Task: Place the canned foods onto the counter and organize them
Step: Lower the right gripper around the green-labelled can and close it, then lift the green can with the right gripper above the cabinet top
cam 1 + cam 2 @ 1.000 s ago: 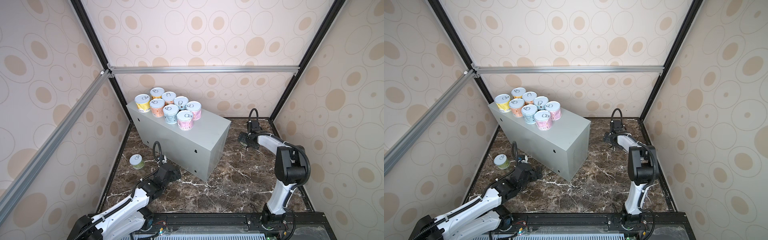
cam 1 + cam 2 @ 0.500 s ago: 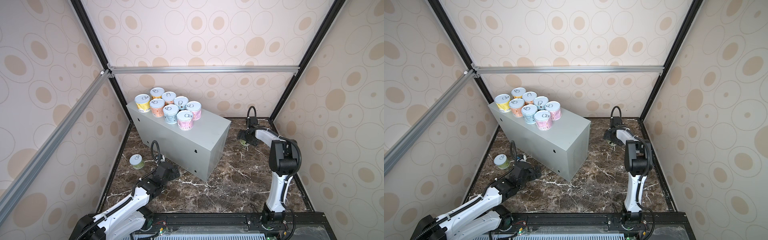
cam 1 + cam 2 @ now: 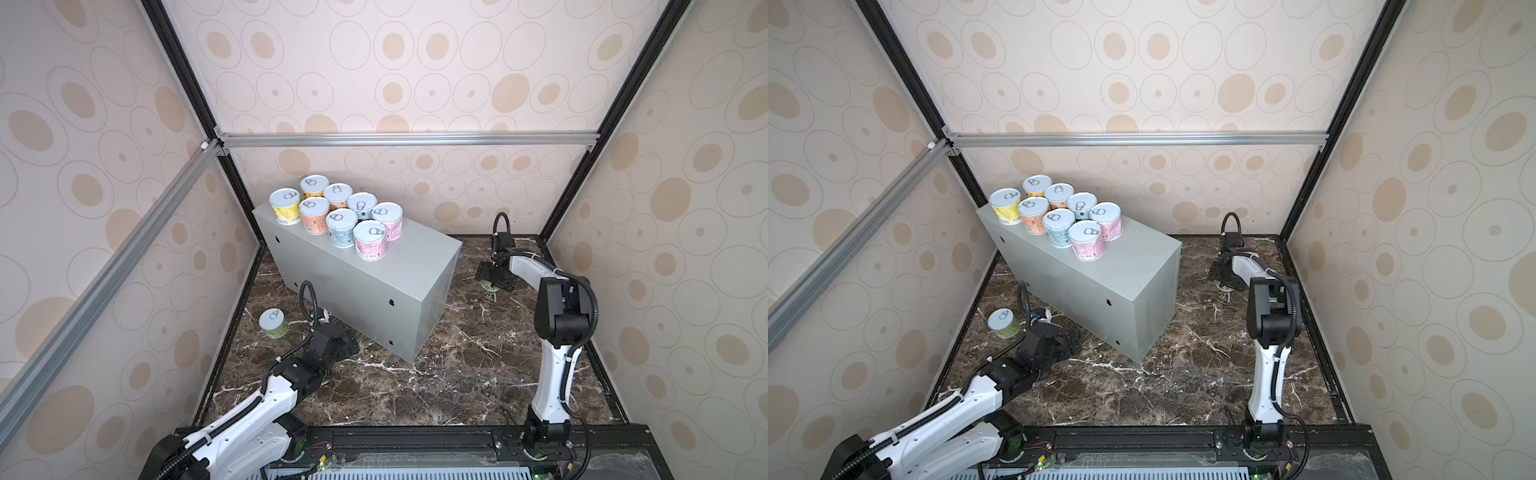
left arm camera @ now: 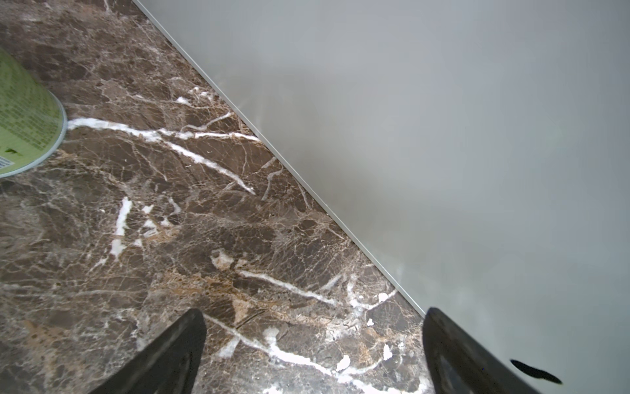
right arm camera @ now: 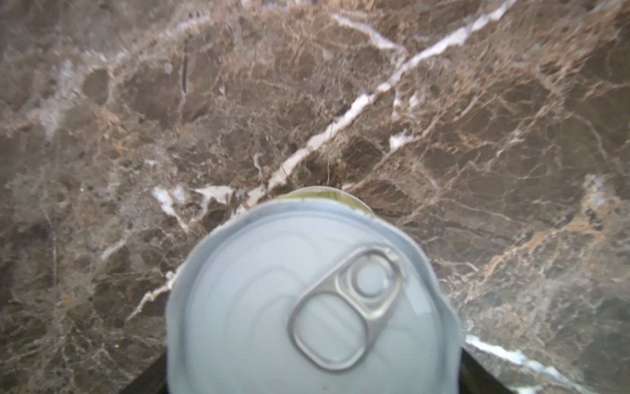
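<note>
Counter (image 3: pixel 365 291): painted metal, matt, smooth.
Floor (image 3: pixel 457 374): brown marble, polished, white-veined.
Can lid (image 5: pixel 259 307): bare metal, smooth, satin.
Rail (image 3: pixel 395 139): brushed aluminium.

Eight cans (image 3: pixel 340 226) atop counter (image 3: pixel 415 255), two beside it

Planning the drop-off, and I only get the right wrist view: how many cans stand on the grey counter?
Observer: Eight cans stand clustered in two rows at the counter's far left end.
Operator: Any other can down on the floor?
Observer: Yes, a green-labelled can stands upright on the marble floor, in front of the counter, toward the left.
Operator: Is the left gripper holding it?
Observer: No, the left gripper is open and empty, apart from that can.
</note>
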Tool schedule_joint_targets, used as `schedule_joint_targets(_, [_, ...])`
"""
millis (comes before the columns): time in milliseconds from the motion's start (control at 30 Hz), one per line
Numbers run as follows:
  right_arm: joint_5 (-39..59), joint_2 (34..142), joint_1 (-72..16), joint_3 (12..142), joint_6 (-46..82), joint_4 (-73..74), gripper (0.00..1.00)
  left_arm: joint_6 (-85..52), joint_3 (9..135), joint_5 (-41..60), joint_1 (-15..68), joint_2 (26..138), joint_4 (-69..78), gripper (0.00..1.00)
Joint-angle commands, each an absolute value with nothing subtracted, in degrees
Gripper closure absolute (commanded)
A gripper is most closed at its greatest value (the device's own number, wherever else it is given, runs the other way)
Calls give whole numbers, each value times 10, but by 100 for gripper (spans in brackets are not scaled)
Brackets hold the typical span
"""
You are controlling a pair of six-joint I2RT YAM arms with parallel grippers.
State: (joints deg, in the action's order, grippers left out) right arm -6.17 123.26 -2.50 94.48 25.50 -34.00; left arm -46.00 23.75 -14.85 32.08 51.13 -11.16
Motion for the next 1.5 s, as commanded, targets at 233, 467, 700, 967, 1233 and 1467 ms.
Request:
schedule_joint_targets(233, [-56,1247,-19,971,237,-381,39,-449,250,-157,313,473,-131,1])
schedule_joint_targets(467, [-64,1221,-19,968,219,-389,44,-448,250,-163,312,442,-151,1])
schedule_joint_targets(700, [-75,1227,-18,992,205,-407,7,-447,250,-169,312,418,-171,1])
schedule_joint_targets(967, [-60,1272,-7,1047,208,-432,0,-447,252,-178,312,411,-184,1])
schedule_joint_targets(1233, [-51,1306,0,1086,200,-452,0,-444,259,-179,310,431,-176,1])
schedule_joint_targets(1467, [-45,1334,1,1120,191,-475,0,-445,261,-174,311,443,-168,1])
